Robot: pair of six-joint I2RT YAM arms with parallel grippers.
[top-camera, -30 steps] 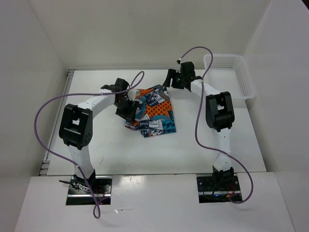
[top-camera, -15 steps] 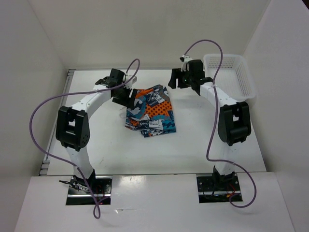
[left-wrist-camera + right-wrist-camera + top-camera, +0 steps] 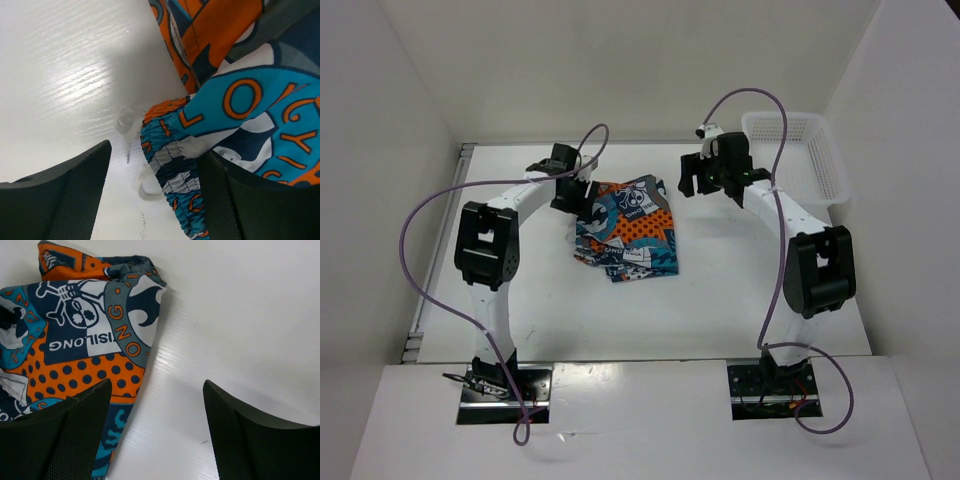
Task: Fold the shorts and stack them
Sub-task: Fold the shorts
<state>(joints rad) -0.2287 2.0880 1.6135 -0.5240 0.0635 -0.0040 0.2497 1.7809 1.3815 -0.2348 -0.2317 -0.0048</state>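
Observation:
The shorts point(image 3: 625, 232) lie folded in a rumpled bundle mid-table, printed in teal, orange, navy and white. My left gripper point(image 3: 575, 192) hangs at their far-left corner. In the left wrist view it point(image 3: 155, 195) is open, and the gathered elastic waistband point(image 3: 175, 175) lies between the fingers without being pinched. A white drawstring point(image 3: 127, 135) trails onto the table beside it. My right gripper point(image 3: 696, 178) hovers just past the shorts' far-right corner. In the right wrist view it point(image 3: 157, 430) is open over bare table, with the shorts point(image 3: 85, 340) by its left finger point(image 3: 65, 435).
A white plastic basket point(image 3: 800, 155) stands at the table's far right corner, close behind the right arm. White walls close in the table on the left, back and right. Purple cables loop above both arms.
The left gripper has moved from the shorts' left side toward their far-left corner and opened wider. The right gripper has drawn back to the right, off the shorts.

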